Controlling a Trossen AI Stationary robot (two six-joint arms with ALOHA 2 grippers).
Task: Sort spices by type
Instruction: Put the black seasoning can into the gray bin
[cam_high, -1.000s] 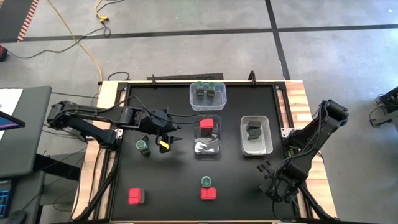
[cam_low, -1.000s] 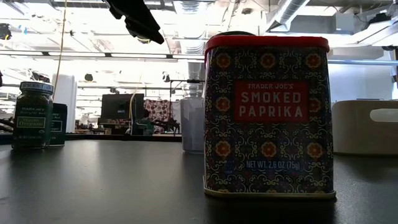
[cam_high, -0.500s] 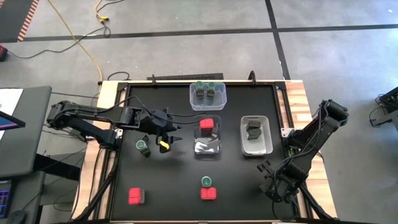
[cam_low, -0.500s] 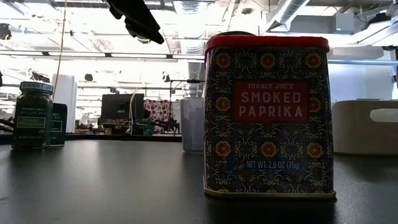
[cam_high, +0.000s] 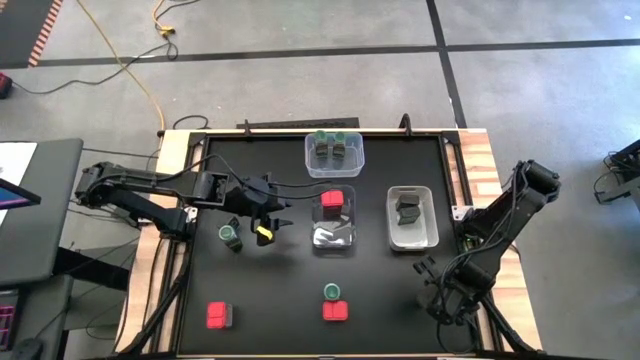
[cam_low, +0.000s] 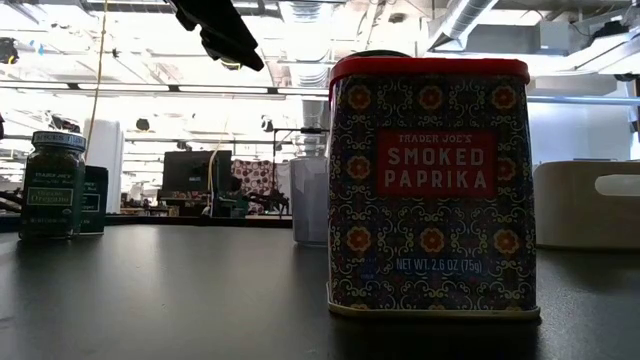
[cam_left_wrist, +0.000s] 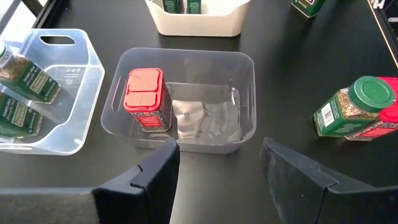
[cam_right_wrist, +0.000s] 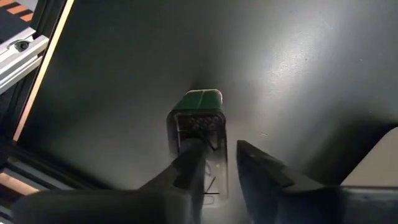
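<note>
Seen from above, a black surface (cam_high: 280, 290) carries two clear tubs, one white tub and several loose spice containers. The left jaws (cam_high: 268, 222) hover above the surface just left of the middle tub (cam_high: 334, 240), spread wide and holding nothing. In the left wrist view the two dark fingers (cam_left_wrist: 158, 180) stand well apart, with the middle tub framed between them. One red-topped tin (cam_left_wrist: 146, 99) stands upright in that tub, against the wall nearer the back of the surface.

The back tub (cam_high: 334, 153) holds green-lidded jars. The right-hand tub (cam_high: 412, 217) holds two dark blocky containers (cam_high: 407, 208). A loose green-lidded jar (cam_high: 230, 236) stands just left of the left jaws. Near the front edge, another green-lidded jar (cam_high: 332, 292) touches or nearly touches a red tin (cam_high: 335, 311), and a second red tin (cam_high: 218, 316) stands alone at the front left.

The right jaws (cam_high: 428, 278) sit low at the front right of the surface. In the right wrist view, the fingers (cam_right_wrist: 189, 165) are close together above a small green-ended container (cam_right_wrist: 199, 134) lying on the surface. Whether they touch it cannot be told.

At surface level, a smoked paprika tin (cam_low: 430, 185) fills the foreground.
</note>
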